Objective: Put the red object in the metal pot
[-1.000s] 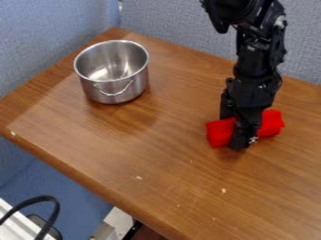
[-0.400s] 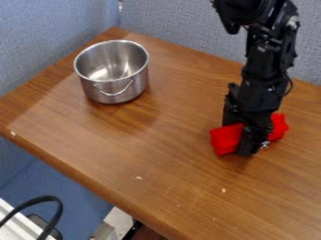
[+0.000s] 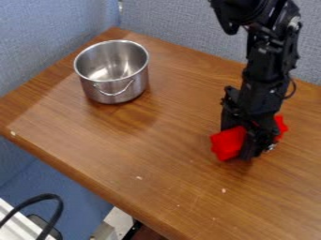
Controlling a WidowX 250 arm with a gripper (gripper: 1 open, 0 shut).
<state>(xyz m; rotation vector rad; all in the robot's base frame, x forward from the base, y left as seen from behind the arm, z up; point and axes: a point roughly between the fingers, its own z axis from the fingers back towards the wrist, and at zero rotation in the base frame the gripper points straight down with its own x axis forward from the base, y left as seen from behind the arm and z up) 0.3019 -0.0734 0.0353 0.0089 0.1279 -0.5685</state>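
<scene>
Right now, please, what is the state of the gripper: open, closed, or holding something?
Gripper: pointing down, closed on the red block near the table's right edge. The pot is empty.

The metal pot (image 3: 113,72) stands on the table (image 3: 138,131), well left of the red object (image 3: 234,142).

A wooden table (image 3: 113,141) with a warm brown, glossy top fills most of the view, its grain running in long streaks and its surface catching soft, even light. Behind it stands a blue-grey wall (image 3: 51,33) with a fine woven texture (it looks like fabric panelling), meeting a second panel at a vertical seam near the top. Below the table's near edge lies a blue surface (image 3: 51,183), where a black cable (image 3: 36,214) loops beside some light-coloured objects, too blurred to identify.
</scene>
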